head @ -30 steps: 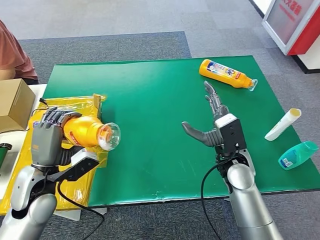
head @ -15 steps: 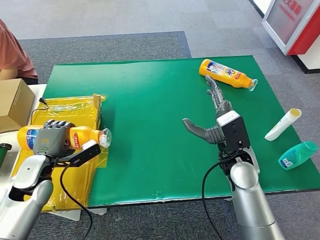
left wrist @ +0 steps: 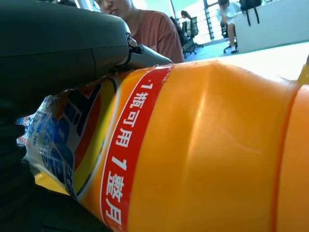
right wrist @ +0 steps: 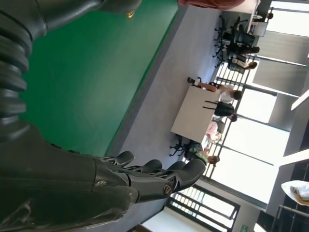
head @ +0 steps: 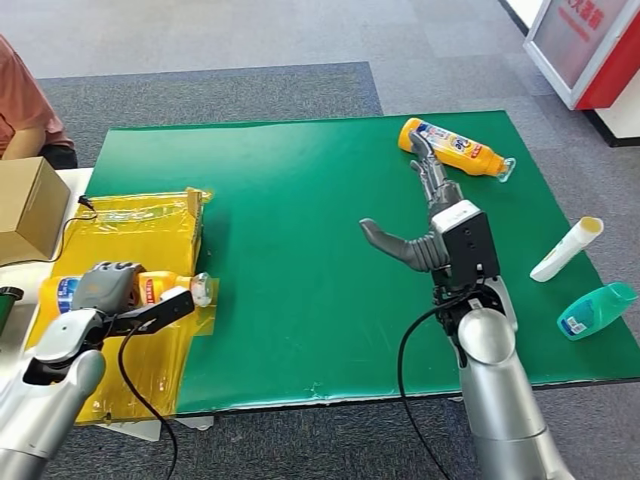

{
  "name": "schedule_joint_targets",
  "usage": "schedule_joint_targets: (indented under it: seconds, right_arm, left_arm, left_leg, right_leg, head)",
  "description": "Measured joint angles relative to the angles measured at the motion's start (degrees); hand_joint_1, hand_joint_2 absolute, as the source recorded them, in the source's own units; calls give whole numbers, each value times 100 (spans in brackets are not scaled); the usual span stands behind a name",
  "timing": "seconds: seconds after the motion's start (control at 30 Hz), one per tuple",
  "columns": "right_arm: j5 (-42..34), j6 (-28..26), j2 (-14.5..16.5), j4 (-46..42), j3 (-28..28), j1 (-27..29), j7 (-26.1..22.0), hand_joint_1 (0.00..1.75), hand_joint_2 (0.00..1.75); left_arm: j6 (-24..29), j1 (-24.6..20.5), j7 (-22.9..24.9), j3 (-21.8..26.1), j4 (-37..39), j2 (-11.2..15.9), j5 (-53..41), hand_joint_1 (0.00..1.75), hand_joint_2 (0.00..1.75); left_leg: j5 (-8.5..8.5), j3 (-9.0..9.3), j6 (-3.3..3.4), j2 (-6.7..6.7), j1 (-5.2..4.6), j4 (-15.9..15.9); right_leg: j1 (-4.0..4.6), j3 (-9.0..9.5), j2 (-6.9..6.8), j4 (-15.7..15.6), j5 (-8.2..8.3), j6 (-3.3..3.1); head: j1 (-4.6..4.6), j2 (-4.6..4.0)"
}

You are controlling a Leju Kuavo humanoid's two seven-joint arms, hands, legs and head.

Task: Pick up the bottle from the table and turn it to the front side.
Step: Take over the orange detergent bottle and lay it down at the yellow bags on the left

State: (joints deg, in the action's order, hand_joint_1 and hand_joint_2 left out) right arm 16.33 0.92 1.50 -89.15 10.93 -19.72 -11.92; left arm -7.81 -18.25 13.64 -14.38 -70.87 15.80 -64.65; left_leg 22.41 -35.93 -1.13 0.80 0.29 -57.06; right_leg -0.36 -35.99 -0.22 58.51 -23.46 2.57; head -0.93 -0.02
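My left hand point(head: 106, 287) grips an orange bottle point(head: 151, 288) with a blue and red label, held low and on its side over the yellow sheet point(head: 143, 235) at the table's left end. Its clear cap point(head: 201, 288) points toward the green mat point(head: 302, 250). The left wrist view shows the bottle's orange body point(left wrist: 204, 150) close up under my fingers point(left wrist: 65, 43). A second orange bottle point(head: 453, 147) lies on its side at the mat's far right. My right hand point(head: 430, 225) hovers open just before it, fingers point(right wrist: 153, 174) stretched toward it.
A white tube point(head: 566, 248) and a teal bottle point(head: 596, 310) lie at the mat's right edge. A cardboard box point(head: 26, 205) stands at the far left beside a person's sleeve point(head: 26, 110). A black cable point(head: 143, 400) hangs from my left wrist.
My left hand has lowered the gripped bottle toward the yellow sheet and drawn it left. My right hand has risen a little near the second orange bottle.
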Motion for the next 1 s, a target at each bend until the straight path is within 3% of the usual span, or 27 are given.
schedule_joint_targets:
  seconds: [0.6, 1.0]
  right_arm:
    - [-50, 34, 38, 214, 7, -15, -169, 0, 175]
    - [-37, 84, 136, 374, 90, -108, -187, 0, 175]
  left_arm:
    - [28, 41, -349, -75, 233, -46, 548, 175, 175]
    - [48, -399, -348, -199, 692, -319, 616, 175, 175]
  left_leg:
    - [-1, 1, 0, -1, 0, 0]
    - [-5, 0, 1, -1, 0, 0]
  right_leg:
    - [0, 2, -1, 0, 1, 1]
    - [0, 1, -1, 0, 6, 0]
  head:
    - [0, 0]
    - [-1, 0]
